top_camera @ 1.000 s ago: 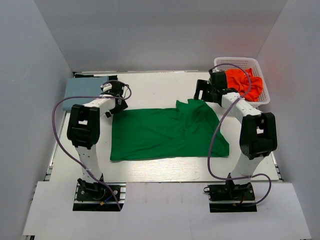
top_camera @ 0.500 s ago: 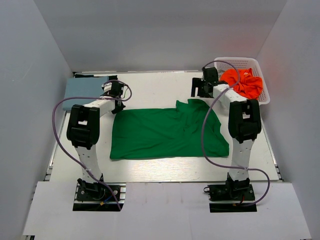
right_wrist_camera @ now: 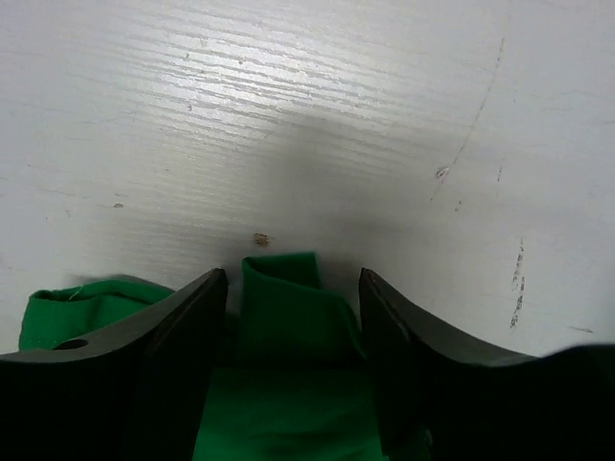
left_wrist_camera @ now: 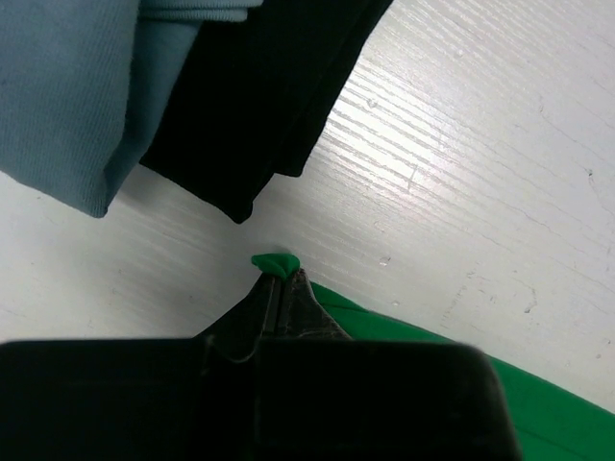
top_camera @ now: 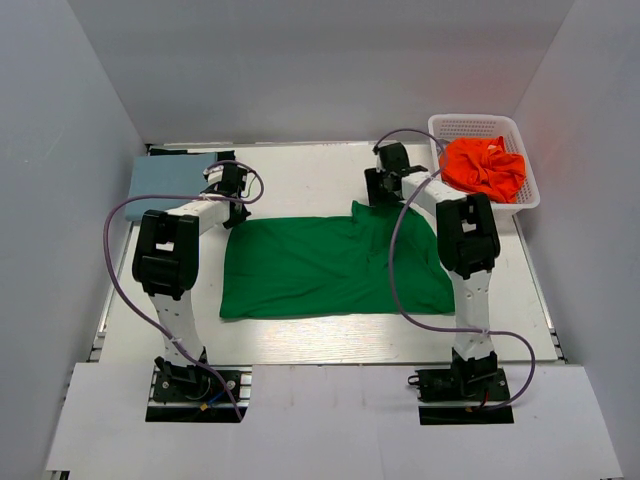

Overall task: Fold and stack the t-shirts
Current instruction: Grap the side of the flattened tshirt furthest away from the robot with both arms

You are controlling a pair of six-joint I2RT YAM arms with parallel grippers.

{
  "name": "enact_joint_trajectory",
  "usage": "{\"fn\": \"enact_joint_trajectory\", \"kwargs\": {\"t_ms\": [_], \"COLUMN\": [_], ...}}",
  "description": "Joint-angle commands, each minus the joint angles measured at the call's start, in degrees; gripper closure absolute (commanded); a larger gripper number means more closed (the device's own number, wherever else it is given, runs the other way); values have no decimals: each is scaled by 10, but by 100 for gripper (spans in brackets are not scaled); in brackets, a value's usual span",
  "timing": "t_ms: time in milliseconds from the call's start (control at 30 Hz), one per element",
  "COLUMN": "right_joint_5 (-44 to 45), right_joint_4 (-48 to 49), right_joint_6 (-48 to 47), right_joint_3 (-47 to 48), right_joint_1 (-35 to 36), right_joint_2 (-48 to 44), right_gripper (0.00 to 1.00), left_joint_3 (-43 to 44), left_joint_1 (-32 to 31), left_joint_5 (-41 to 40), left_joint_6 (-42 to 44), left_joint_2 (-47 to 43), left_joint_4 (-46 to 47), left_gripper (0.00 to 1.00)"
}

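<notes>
As it lies crumpled, orange t-shirt fills basket.

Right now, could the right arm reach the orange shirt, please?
Probably yes: the orange shirt lies uncovered in the open basket, close to the right gripper, whose open jaws straddle a fold of the green shirt without gripping it, so nothing blocks the way.

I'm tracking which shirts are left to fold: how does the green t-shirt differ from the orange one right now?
The green t-shirt lies spread mostly flat on the table; the orange t-shirt sits crumpled in the white basket. The left gripper pinches a corner of the green one and the open right gripper straddles a fold of it; neither touches the orange one. Both are plain, single-coloured cloth.
</notes>
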Motion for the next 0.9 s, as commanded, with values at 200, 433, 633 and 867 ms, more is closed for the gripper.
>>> {"fn": "enact_joint_trajectory", "kwargs": {"t_ms": [200, 433, 633, 867], "right_joint_5": [43, 15, -4, -5], "right_joint_4": [-1, 22, 137, 170], "right_joint_6": [-25, -29, -24, -12], "right_joint_3": [18, 6, -164, -308], "right_joint_1": [5, 5, 7, 12], "right_joint_2": [12, -22, -191, -343], "right_gripper": [66, 100, 100, 100], "left_joint_3": [-19, 2, -12, -101], "left_joint_1": [2, 2, -11, -11], "left_joint_5": [14, 9, -24, 0], "left_joint_6": [6, 6, 0, 7], "left_joint_2": [-15, -21, -89, -196], "left_joint_4": [-34, -49, -57, -14], "left_gripper": [100, 100, 100, 100]}}
